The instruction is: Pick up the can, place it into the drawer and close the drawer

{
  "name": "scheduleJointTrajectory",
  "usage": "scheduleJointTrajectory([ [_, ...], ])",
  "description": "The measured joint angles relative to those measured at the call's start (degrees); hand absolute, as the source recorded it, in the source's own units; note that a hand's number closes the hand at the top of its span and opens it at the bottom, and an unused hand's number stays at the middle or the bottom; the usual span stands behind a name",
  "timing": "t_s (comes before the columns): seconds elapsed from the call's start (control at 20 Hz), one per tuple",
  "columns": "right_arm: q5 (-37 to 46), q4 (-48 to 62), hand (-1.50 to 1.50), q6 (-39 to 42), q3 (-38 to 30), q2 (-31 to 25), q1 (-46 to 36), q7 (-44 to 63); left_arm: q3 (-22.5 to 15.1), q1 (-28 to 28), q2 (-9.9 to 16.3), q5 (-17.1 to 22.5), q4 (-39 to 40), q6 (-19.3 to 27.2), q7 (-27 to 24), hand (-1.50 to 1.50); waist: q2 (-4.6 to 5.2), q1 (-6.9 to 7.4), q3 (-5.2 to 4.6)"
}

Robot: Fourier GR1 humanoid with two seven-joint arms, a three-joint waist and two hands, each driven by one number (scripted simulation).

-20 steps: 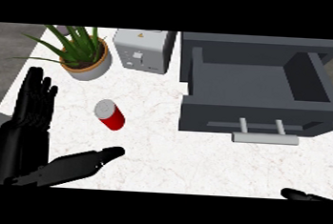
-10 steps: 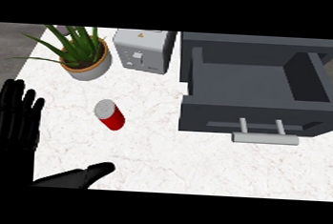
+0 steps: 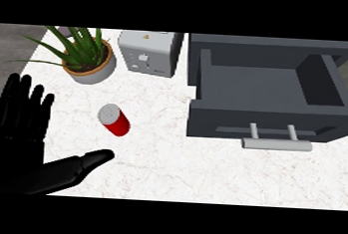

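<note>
The left hand point(image 3: 17, 150) is hanging open, holding nothing. The can point(image 3: 115, 120) is standing on the counter point(image 3: 203, 170), just beside it; probably light, stiff, slippery, best taken around its middle.

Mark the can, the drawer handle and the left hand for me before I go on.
can point(image 3: 116, 121): head view, on its red side.
drawer handle point(image 3: 276, 144): head view, on the middle of the bar.
left hand point(image 3: 17, 150): head view, on the open palm.

glossy black left hand point(image 3: 20, 158), segmented fingers and thumb
</note>
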Motion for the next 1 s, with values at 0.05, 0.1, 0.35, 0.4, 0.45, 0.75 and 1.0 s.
scheduleJointTrajectory([
  [0.05,-0.1,-0.3,-1.50,0.5,-0.2,0.5,0.5,-0.3,0.0,-0.5,0.0,0.8,0.9,0.5,-0.4,-1.50,-0.01,-0.02,-0.01],
  [0.1,-0.1,-0.2,-1.50,0.9,-0.5,0.6,0.5,-0.3,1.0,-0.6,0.0,2.6,2.0,0.2,-1.4,-1.50,0.00,0.00,-0.02],
  [0.35,-2.1,-0.3,-1.50,3.6,-3.5,0.7,1.4,0.2,3.5,-1.5,0.1,7.3,6.8,0.2,-5.2,-1.50,0.01,0.02,-0.02],
  [0.4,-2.2,-0.8,-1.50,4.1,-3.7,1.2,2.2,0.1,3.8,-1.4,0.0,8.4,8.9,0.3,-7.1,-1.50,0.02,-0.04,-0.02],
  [0.45,-1.4,-0.7,-1.50,4.9,-3.7,2.0,2.7,-0.7,3.1,-1.3,0.0,8.3,9.4,1.0,-7.6,-1.50,0.01,-0.04,-0.03],
  [0.75,-3.1,-0.2,-1.50,6.3,-6.4,1.3,1.3,0.9,3.0,-4.9,0.0,10.8,20.0,3.5,-14.2,-1.50,0.05,-0.08,-0.03],
  [1.0,-4.0,-0.9,-1.50,8.7,-8.1,2.7,2.4,0.7,3.2,-6.0,0.0,12.3,26.4,4.0,-18.9,-1.50,0.04,-0.08,-0.01],
])
